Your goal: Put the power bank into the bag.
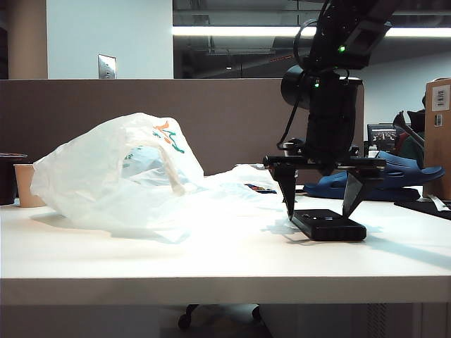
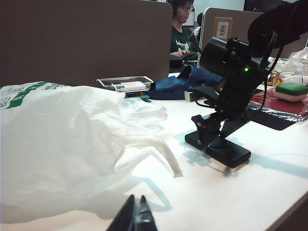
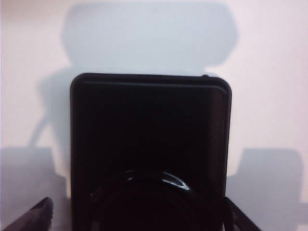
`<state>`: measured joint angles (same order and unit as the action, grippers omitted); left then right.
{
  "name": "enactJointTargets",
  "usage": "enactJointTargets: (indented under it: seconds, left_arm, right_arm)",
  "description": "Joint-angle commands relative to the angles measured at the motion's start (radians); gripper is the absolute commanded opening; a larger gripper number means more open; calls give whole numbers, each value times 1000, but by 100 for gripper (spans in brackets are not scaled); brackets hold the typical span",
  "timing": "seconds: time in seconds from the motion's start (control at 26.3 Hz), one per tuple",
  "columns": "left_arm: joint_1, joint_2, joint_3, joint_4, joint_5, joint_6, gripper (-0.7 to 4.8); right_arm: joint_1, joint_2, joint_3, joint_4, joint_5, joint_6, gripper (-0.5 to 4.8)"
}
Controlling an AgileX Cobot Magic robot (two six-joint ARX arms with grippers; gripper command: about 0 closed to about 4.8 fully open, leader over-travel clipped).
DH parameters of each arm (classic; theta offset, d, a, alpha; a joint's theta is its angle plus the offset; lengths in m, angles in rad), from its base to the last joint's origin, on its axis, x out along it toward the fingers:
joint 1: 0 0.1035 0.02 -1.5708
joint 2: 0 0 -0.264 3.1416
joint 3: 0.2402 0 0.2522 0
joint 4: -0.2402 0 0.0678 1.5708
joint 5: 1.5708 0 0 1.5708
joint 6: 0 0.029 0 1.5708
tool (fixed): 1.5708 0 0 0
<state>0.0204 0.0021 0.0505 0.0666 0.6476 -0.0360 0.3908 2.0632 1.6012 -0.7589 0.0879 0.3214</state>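
The right arm comes down from the upper right of the exterior view, its black wrist pointing straight at the table; the right gripper (image 1: 322,209) hangs over the power bank (image 1: 328,224), its jaws spread wide and released, one fingertip on either side of the slab's far half, gripping nothing; whether the tips touch the slab cannot be told. The power bank lies flat on the white table (image 1: 211,264), right of centre; the bag (image 1: 123,176) sits crumpled at the left and centre, its thin skirt reaching toward the power bank but stopping short of it.

The left wrist view shows what the exterior view lacks: the left gripper (image 2: 136,215) at the lower edge of the frame, fingers clenched together on nothing, well above the table beside the bag (image 2: 67,144); it also shows the right gripper (image 2: 211,137) standing over the power bank (image 2: 230,153) from the side, with dark blue sandals (image 2: 175,86) beyond.

The right wrist view looks straight down on the power bank (image 3: 149,139), which fills the middle of the frame; dark fingertips (image 3: 36,219) show at both lower corners, outside its long edges.
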Motion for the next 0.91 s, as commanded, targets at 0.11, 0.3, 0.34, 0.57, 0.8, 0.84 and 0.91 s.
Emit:
enactJointTargets:
  seconds: [0.11, 0.3, 0.34, 0.57, 0.8, 0.84, 0.91]
  left_arm:
    - [1, 0, 6, 9, 8, -2, -6]
    - [1, 0, 6, 9, 8, -2, -6]
    - [1, 0, 6, 9, 8, -2, -6]
    - [1, 0, 6, 9, 8, -2, -6]
    - [1, 0, 6, 9, 8, -2, -6]
    - [1, 0, 6, 9, 8, -2, -6]
    - [1, 0, 6, 9, 8, -2, -6]
  right_arm:
    - [1, 2, 4, 8, 9, 4, 479]
    - [0, 2, 4, 5, 27, 4, 479]
    - [0, 2, 4, 6, 28, 4, 479]
    - [0, 2, 3, 8, 30, 21, 479]
    - [0, 4, 3, 8, 21, 23, 479]
    - [0, 7, 3, 8, 21, 23, 479]
    - [0, 16, 3, 4, 15, 23, 479]
